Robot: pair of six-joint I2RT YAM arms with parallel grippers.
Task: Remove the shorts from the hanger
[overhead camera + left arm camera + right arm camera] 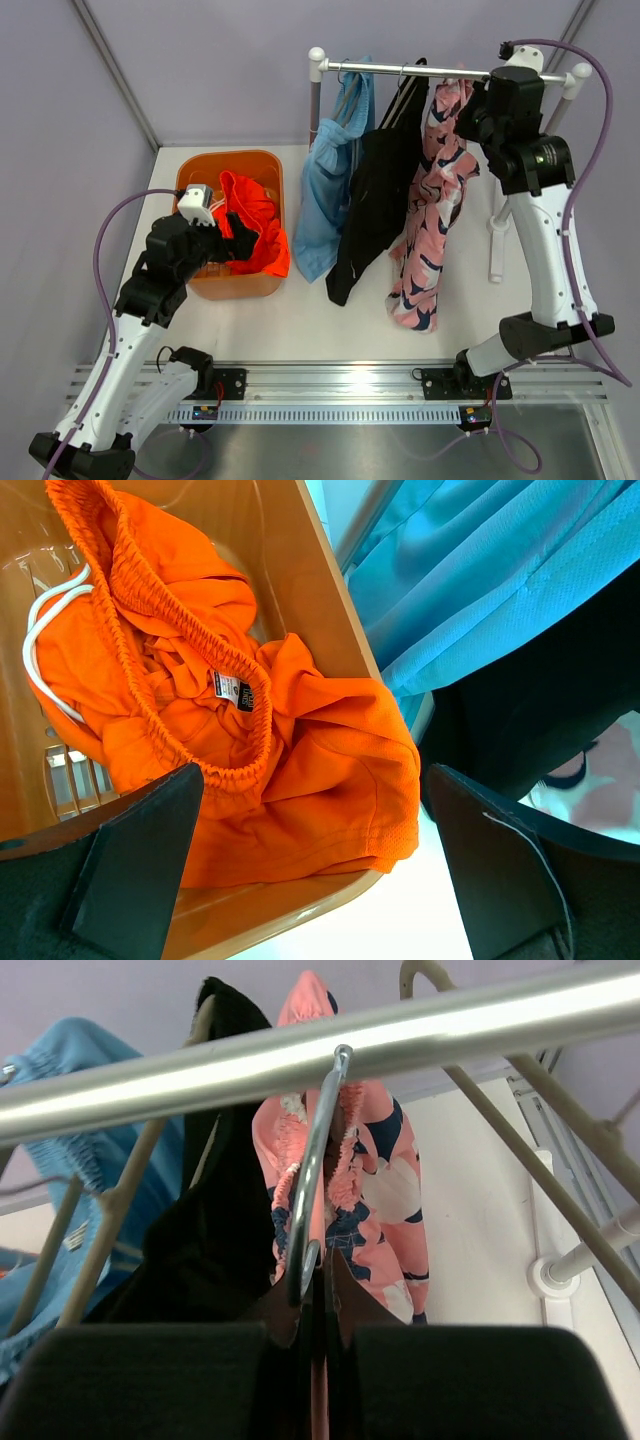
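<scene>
Three shorts hang from hangers on the rail (420,70): light blue (325,190), black (375,190) and pink patterned shorts (435,210). My right gripper (470,105) is up at the rail beside the pink pair. In the right wrist view it (322,1260) is shut just below the metal hanger hook (320,1150), with a thin strip of the pink shorts (385,1180) between its fingers. The orange shorts (262,225) lie crumpled in the orange bin (240,285). My left gripper (312,790) hangs open over them (300,740), holding nothing.
The rack's right post (497,240) stands on the white table beside my right arm. The bin rim (300,900) is just below my left fingers. Blue shorts (500,580) and black shorts (540,720) hang close to the bin's right side. Purple walls enclose the table.
</scene>
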